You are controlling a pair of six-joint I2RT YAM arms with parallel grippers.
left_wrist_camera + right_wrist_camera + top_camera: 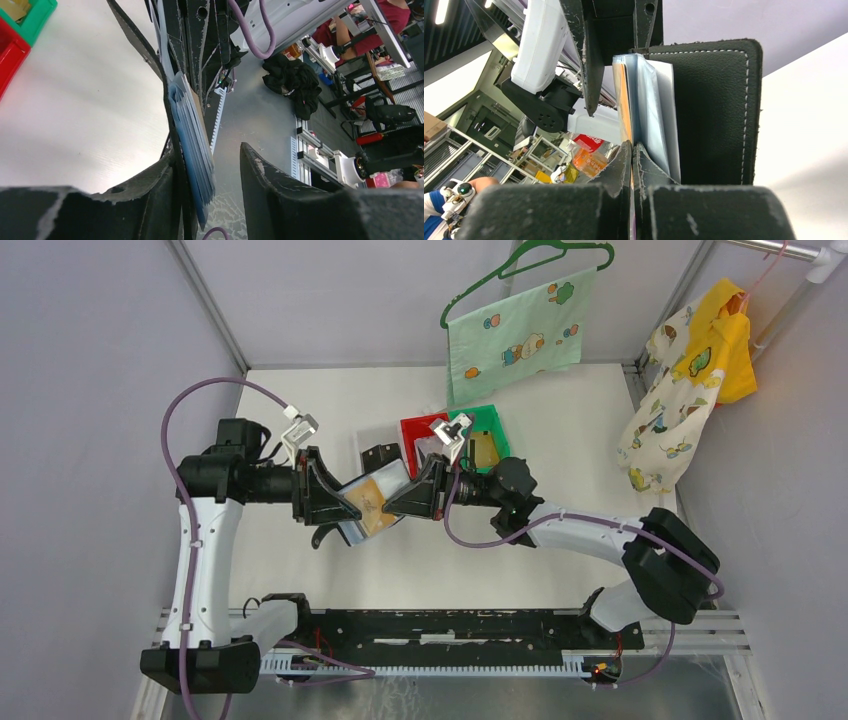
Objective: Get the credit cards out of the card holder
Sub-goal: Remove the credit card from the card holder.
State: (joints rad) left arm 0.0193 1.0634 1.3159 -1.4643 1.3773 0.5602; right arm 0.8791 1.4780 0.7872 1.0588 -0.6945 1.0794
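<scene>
The card holder [358,530] hangs open above the table between my two grippers, its grey-blue sleeves fanned out. A tan-gold credit card [372,502] shows on top of it. My right gripper [395,505] is shut on this card's edge. In the right wrist view the jaws [633,145] pinch the thin tan card [623,100], beside the clear sleeves and the black stitched cover [714,110]. My left gripper [345,505] stands open. In the left wrist view the holder's blue sleeves [192,130] lie against one finger, and the other finger [260,170] stands apart from them.
Behind the grippers stand a clear bin [368,440], a red bin [415,428] and a green bin [492,430] with a tan card in it. A green cloth on a hanger [515,335] hangs at the back. Yellow patterned clothes [700,370] hang at the right.
</scene>
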